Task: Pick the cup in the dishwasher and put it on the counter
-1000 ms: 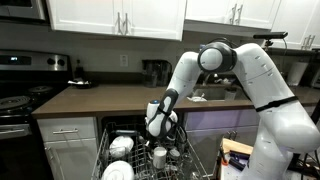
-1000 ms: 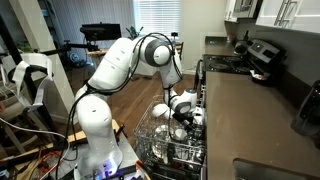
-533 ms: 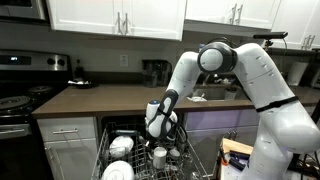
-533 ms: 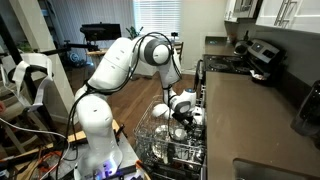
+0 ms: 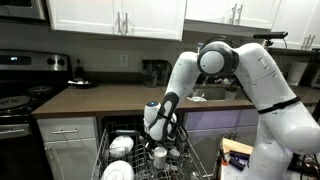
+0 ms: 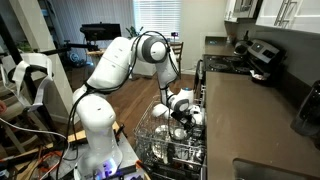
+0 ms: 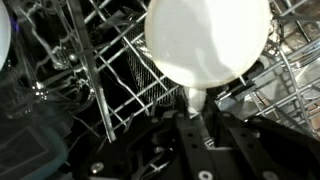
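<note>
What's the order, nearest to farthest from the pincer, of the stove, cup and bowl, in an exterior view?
From the pincer, in an exterior view:
1. Cup, just below it in the rack.
2. Bowl, same rack, toward picture left.
3. Stove, far picture left.

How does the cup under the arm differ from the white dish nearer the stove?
The cup is small and narrow; the dish is wider. The cup sits right under the tool; the dish looks tilted and lies apart from it. Both are plain white, in the dishwasher rack.
</note>
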Robot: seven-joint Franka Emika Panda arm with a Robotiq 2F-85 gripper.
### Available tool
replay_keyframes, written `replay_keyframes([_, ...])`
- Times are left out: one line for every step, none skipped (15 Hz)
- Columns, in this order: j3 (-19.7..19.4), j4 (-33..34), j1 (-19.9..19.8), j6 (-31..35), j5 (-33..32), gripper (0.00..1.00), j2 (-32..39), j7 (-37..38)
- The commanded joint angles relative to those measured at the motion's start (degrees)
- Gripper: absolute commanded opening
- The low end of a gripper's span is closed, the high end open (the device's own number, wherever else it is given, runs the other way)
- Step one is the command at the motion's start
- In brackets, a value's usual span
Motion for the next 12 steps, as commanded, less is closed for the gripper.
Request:
replay_keyframes([-2.24, -3.22, 2.89, -2.77, -2.88, 0.07, -5.27, 3.18])
replay_keyframes([-2.07, -3.17, 2.67, -3.63, -2.98, 0.07, -5.61, 2.88])
replay_keyframes([-1.96, -3.15, 2.54, -4.13, -3.0, 0.07, -5.79, 2.69])
replay_keyframes([-1.64, -3.21, 2.11, -4.98, -2.93, 0.07, -6.29, 2.3])
replay_keyframes([-1.6, -3.19, 2.03, -5.27, -2.94, 0.08, -6.43, 2.29])
replay_keyframes([-1.45, -3.23, 1.8, -5.9, -3.01, 0.08, -6.78, 2.01])
replay_keyframes([-1.62, -3.22, 1.94, -6.01, -3.08, 0.08, -6.86, 2.22])
replay_keyframes([-1.74, -3.18, 2.01, -6.23, -3.19, 0.39, -6.94, 2.32])
replay_keyframes([-1.79, -3.12, 2.0, -6.48, -3.28, 0.47, -7.03, 2.36])
replay_keyframes([-1.81, -3.11, 1.84, -7.57, -3.67, 0.53, -7.76, 2.33])
replay_keyframes([-1.65, -3.24, 1.72, -8.84, -4.04, 0.58, -8.84, 2.48])
replay_keyframes([-1.33, -3.34, 1.38, -10.16, -4.41, 0.61, -10.0, 2.44])
